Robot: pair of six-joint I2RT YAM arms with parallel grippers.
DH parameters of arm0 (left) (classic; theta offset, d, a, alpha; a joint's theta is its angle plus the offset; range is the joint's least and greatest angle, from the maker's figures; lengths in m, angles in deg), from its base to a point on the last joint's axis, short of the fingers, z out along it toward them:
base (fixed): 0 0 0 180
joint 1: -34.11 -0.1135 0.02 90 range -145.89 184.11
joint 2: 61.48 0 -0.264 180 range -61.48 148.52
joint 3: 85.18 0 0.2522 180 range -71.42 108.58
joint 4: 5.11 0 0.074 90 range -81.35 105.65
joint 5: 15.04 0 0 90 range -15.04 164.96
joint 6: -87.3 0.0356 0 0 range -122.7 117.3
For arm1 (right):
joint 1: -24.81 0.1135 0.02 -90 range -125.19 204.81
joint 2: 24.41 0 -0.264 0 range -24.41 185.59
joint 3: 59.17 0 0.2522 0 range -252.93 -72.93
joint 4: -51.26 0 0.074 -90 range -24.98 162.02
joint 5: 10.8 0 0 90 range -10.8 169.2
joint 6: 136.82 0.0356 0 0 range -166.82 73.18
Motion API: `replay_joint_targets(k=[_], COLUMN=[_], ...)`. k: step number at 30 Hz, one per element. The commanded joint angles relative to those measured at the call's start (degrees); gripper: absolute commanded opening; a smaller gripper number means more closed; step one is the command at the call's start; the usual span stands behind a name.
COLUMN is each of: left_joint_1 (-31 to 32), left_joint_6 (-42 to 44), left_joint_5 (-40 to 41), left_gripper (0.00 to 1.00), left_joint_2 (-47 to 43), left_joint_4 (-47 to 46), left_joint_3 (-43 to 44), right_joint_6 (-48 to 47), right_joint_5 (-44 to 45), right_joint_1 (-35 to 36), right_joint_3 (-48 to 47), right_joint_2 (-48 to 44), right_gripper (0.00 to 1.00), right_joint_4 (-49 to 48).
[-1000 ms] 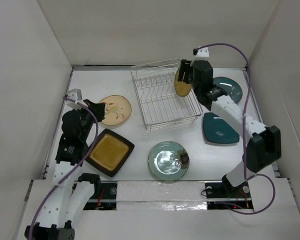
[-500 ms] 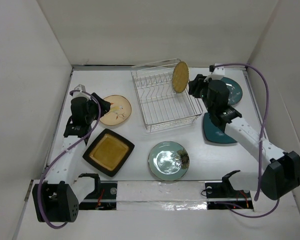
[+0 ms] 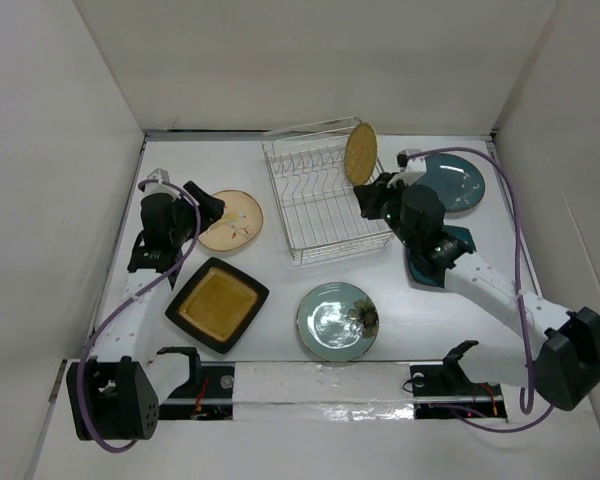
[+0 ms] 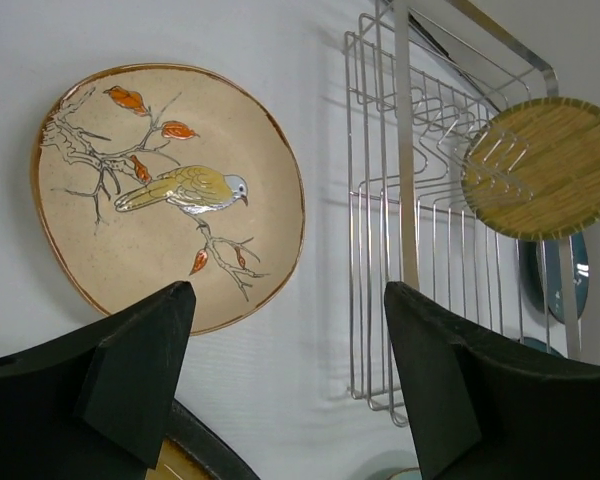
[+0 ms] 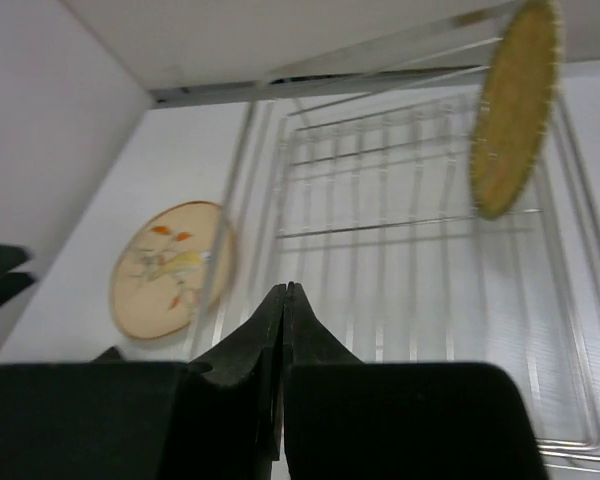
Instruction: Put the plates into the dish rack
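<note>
White tabletop (image 3: 275, 265), walled round. Your left gripper (image 4: 288, 300) hangs jaws wide; the bird plate (image 4: 170, 195) lies flat just ahead, toward its left finger. Straddle the near rim squarely before closing. Your right gripper (image 5: 283, 300), pinched shut and empty, faces the rack (image 5: 400, 229), one tan plate (image 5: 510, 110) upright ahead-right.

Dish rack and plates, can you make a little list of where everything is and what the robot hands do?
dish rack: holds one tan plate, on edge
on the table: bird plate, mustard square plate, pale green plate, round teal plate, square teal plate
left gripper: open, empty, over the bird plate's edge
right gripper: shut, empty, above the rack
</note>
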Motion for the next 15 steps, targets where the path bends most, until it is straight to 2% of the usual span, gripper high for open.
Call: replay_joint_targets(k=[1, 5, 8, 9, 11, 12, 13, 15], left_joint_1=[-1.52, -6.96, -9.96, -11.09, -11.71, -11.72, -11.72, -11.72], left_joint_6=[-2.60, -5.59, -4.72, -3.59, -2.70, -2.09, -0.69, -0.15], left_joint_5=[-2.41, -7.15, -5.13, -3.66, -2.85, -2.33, -2.15, -1.54], left_gripper=[0.74, 0.74, 0.69, 0.64, 0.55, 0.40, 0.33, 0.24], left_joint_2=[2.60, 8.93, 12.19, 14.02, 16.13, 18.49, 19.82, 23.76], left_joint_4=[-4.57, -6.51, -7.30, -6.95, -5.63, -5.45, -4.76, -3.79], left_joint_3=[-0.43, -1.31, -1.75, -1.49, -0.18, 0.36, 0.97, 2.99], right_joint_6=[3.02, 4.44, 2.77, 1.72, -1.88, -2.76, -4.16, -5.14], right_joint_5=[-0.10, -4.93, -3.71, -2.66, 0.94, 2.69, 5.23, 6.05], right_joint_1=[5.20, 11.79, 19.17, 21.10, 26.03, 27.35, 28.32, 29.74], right_joint_3=[1.28, -3.55, -4.52, -4.61, -5.23, -5.57, -5.84, -6.02], right_joint_2=[-3.33, -0.61, -0.69, -0.96, -1.13, -1.39, -1.57, -2.10], right_gripper=[0.00, 0.02, 0.07, 0.10, 0.23, 0.27, 0.34, 0.38], right_joint_4=[-10.54, -10.12, -10.56, -10.21, -8.02, -7.14, -6.26, -5.81])
